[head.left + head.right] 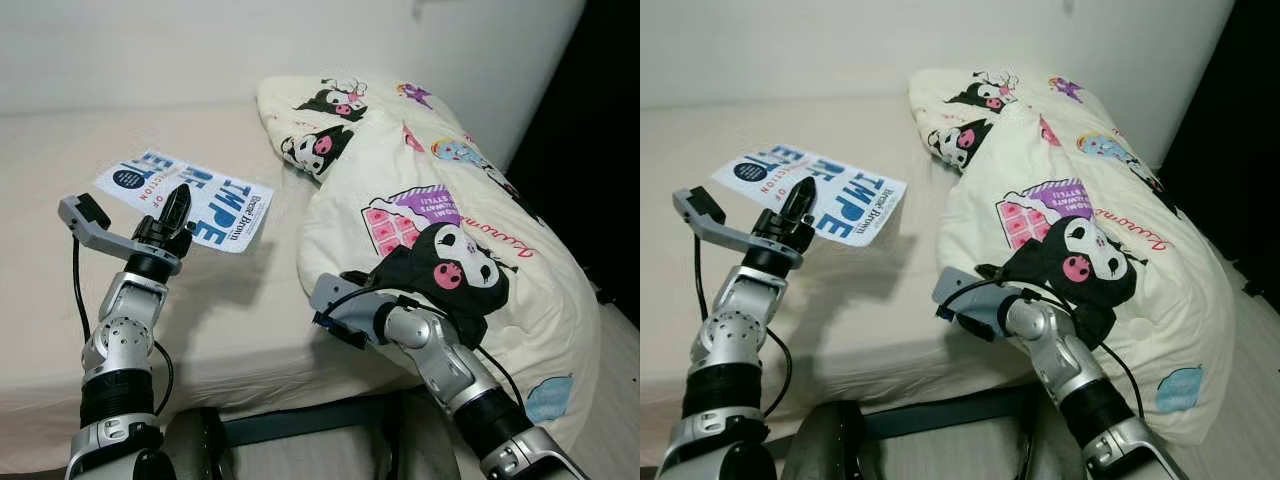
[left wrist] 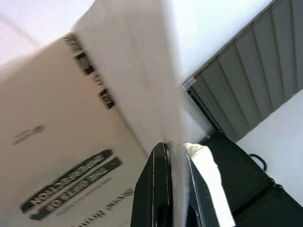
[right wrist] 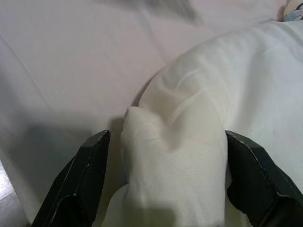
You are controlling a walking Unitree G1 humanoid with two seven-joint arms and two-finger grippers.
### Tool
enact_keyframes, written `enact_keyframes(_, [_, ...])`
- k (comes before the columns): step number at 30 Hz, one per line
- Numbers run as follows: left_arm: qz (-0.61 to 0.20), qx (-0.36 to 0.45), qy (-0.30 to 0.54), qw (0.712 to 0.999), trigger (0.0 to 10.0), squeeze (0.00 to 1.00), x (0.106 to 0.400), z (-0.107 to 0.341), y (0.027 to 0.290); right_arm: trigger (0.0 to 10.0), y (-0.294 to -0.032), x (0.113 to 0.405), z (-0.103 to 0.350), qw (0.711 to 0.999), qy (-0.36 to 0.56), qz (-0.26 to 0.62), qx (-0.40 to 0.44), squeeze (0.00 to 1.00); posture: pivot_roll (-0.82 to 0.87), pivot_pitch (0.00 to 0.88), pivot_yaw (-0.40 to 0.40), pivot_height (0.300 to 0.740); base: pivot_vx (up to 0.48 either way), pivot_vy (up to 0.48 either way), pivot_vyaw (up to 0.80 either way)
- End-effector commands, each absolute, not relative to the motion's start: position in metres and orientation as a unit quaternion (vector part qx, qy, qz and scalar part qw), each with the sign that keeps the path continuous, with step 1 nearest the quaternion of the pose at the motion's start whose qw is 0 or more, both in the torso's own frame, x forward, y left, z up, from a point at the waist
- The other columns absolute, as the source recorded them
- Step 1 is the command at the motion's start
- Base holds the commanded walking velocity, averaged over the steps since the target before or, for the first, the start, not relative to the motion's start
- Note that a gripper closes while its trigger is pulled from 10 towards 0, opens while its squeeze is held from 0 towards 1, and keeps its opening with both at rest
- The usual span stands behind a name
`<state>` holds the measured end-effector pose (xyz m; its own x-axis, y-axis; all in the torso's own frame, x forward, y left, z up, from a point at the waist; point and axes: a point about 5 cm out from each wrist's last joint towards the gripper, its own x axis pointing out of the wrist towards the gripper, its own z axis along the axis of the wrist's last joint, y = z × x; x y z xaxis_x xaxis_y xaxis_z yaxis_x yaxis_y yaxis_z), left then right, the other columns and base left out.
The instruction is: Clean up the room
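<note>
A flat, glossy paperback book (image 1: pixel 187 199) with blue lettering on white was held above the smooth beige bed (image 1: pixel 240 320), near its front edge. The left claw (image 1: pixel 177 207), raised on a bent silver arm, was pinched shut on the book's lower edge. A soft, puffy cartoon-print duvet (image 1: pixel 420 200) lay bunched along the bed's right edge. The right claw (image 3: pixel 165 184) stood spread open around a white fold of it, its fingers hidden in the head views.
</note>
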<state>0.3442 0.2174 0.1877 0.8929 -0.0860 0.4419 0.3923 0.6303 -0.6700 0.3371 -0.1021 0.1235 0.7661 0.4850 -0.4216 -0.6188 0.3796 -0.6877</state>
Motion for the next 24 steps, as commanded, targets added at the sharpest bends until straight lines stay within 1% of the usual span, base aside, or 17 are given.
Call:
enact_keyframes(1, [-0.127, -0.399, -0.198, 0.886, 0.0, 0.00, 0.342, 0.189, 0.223, 10.0, -0.101, 0.335, 0.119, 0.822, 0.080, 0.336, -0.453, 0.00, 0.11, 0.110, -0.010, 0.470, 0.000, 0.000, 0.00])
enact_keyframes(2, [-0.126, -0.401, -0.194, 0.887, 4.6, 0.00, 0.342, 0.187, 0.223, 7.7, -0.104, 0.335, 0.116, 0.822, 0.081, 0.327, -0.459, 0.00, 0.11, 0.110, -0.011, 0.470, 0.000, 0.000, 0.00])
enact_keyframes(5, [-0.126, -0.401, -0.187, 0.888, 4.6, 0.00, 0.340, 0.184, 0.222, 7.7, -0.108, 0.337, 0.114, 0.821, 0.080, 0.313, -0.470, 0.00, 0.11, 0.111, -0.012, 0.470, 0.000, 0.000, 0.00])
enact_keyframes(6, [-0.129, -0.400, -0.179, 0.889, 10.0, 0.00, 0.339, 0.181, 0.222, 0.0, -0.114, 0.338, 0.113, 0.823, 0.077, 0.293, -0.480, 0.00, 0.11, 0.114, -0.012, 0.470, 0.000, 0.000, 0.00])
enact_keyframes(7, [-0.129, -0.400, -0.179, 0.889, 10.0, 0.00, 0.339, 0.181, 0.222, 0.0, -0.114, 0.338, 0.113, 0.823, 0.077, 0.293, -0.480, 0.00, 0.11, 0.114, -0.012, 0.470, 0.000, 0.000, 0.00])
enact_keyframes(9, [-0.138, -0.393, -0.169, 0.893, 10.0, 0.00, 0.335, 0.176, 0.222, 0.0, -0.126, 0.341, 0.115, 0.825, 0.073, 0.262, -0.496, 0.00, 0.11, 0.114, -0.015, 0.470, 0.000, 0.000, 0.00])
enact_keyframes(12, [-0.143, -0.388, -0.166, 0.895, 10.0, 0.00, 0.333, 0.175, 0.222, 0.0, -0.132, 0.342, 0.117, 0.824, 0.074, 0.249, -0.503, 0.00, 0.11, 0.115, -0.017, 0.470, 0.000, 0.000, 0.00])
enact_keyframes(20, [-0.148, -0.380, -0.165, 0.898, 10.0, 0.00, 0.333, 0.175, 0.222, 0.0, -0.136, 0.342, 0.120, 0.827, 0.072, 0.241, -0.503, 0.00, 0.11, 0.114, -0.019, 0.470, 0.000, 0.000, 0.00])
enact_keyframes(21, [-0.150, -0.378, -0.165, 0.899, 10.0, 0.00, 0.333, 0.176, 0.221, 0.0, -0.134, 0.341, 0.122, 0.833, 0.063, 0.250, -0.489, 0.00, 0.10, 0.108, -0.019, 0.470, 0.000, 0.000, 0.00])
enact_keyframes(22, [-0.152, -0.376, -0.166, 0.899, 10.0, 0.00, 0.333, 0.176, 0.219, 0.0, -0.124, 0.339, 0.125, 0.854, 0.048, 0.275, -0.440, 0.00, 0.10, 0.108, -0.019, 0.470, 0.000, 0.000, 0.00])
enact_keyframes(23, [-0.152, -0.376, -0.166, 0.899, 10.0, 0.00, 0.333, 0.176, 0.219, 0.0, -0.124, 0.339, 0.125, 0.854, 0.048, 0.275, -0.440, 0.00, 0.10, 0.108, -0.019, 0.470, 0.000, 0.000, 0.00])
enact_keyframes(24, [-0.155, -0.374, -0.166, 0.899, 10.0, 0.00, 0.334, 0.177, 0.217, 0.0, -0.109, 0.334, 0.130, 0.873, 0.031, 0.317, -0.370, 0.00, 0.10, 0.104, -0.018, 0.470, 0.000, 0.000, 0.00])
